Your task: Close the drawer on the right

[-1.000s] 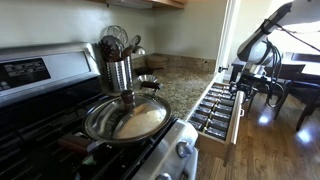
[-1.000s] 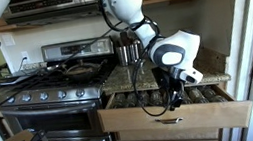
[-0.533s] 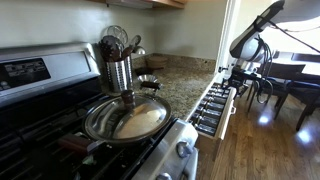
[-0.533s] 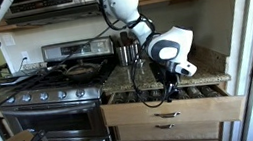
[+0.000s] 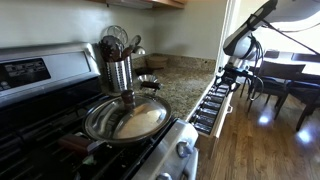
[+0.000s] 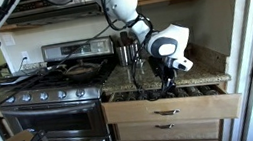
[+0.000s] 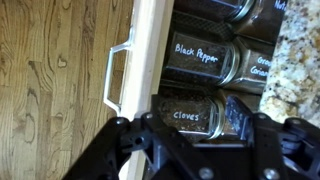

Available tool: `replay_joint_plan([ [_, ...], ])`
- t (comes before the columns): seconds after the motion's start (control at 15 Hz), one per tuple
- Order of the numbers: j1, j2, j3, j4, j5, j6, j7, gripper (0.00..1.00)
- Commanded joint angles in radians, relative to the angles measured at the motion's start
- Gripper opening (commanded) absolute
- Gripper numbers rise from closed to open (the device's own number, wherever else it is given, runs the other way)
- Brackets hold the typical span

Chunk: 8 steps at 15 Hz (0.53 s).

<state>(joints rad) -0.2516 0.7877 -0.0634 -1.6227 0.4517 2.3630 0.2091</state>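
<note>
- Drawer [image 6: 173, 109] stands partly open; we see spice jars [image 7: 205, 60] lying inside.
- Gripper [image 7: 207, 128] hangs above the jars, fingers spread wide, holding nothing.

In the wrist view, "Black Pepper" is read on the upper jar [image 7: 205, 60] in the drawer [image 7: 148, 60], "Cloves" on the lower jar [image 7: 190, 116], while the right jar [image 7: 262, 66] bears a cut-off "Ground Coriander" label.
</note>
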Motion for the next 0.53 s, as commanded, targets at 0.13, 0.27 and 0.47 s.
replay_joint_plan([
  [0.13,0.022,-0.034,-0.075,-0.022,-0.115,-0.153,0.086,1.0],
  [0.27,0.008,-0.028,-0.082,-0.011,-0.137,-0.197,0.069,1.0],
  [0.47,-0.006,0.003,-0.093,0.034,-0.15,-0.278,0.067,1.0],
])
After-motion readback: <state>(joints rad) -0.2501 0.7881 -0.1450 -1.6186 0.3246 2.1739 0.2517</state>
